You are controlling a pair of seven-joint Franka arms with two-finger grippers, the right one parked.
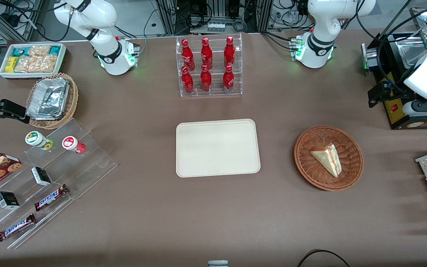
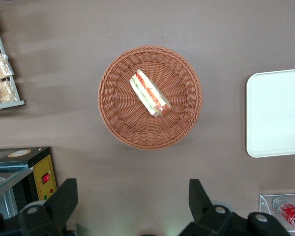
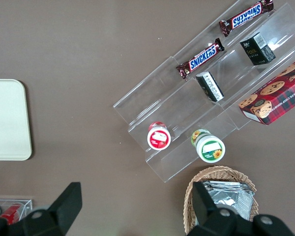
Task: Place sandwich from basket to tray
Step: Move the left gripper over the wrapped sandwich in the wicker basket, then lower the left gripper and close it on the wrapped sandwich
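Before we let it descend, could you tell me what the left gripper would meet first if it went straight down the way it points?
Probably bare table. The open gripper points down beside the basket, not over the sandwich; depth is unclear.

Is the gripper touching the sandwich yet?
Apart. The left wrist view shows the gripper with jaws open, with bare table between it and the basket where the sandwich lies.
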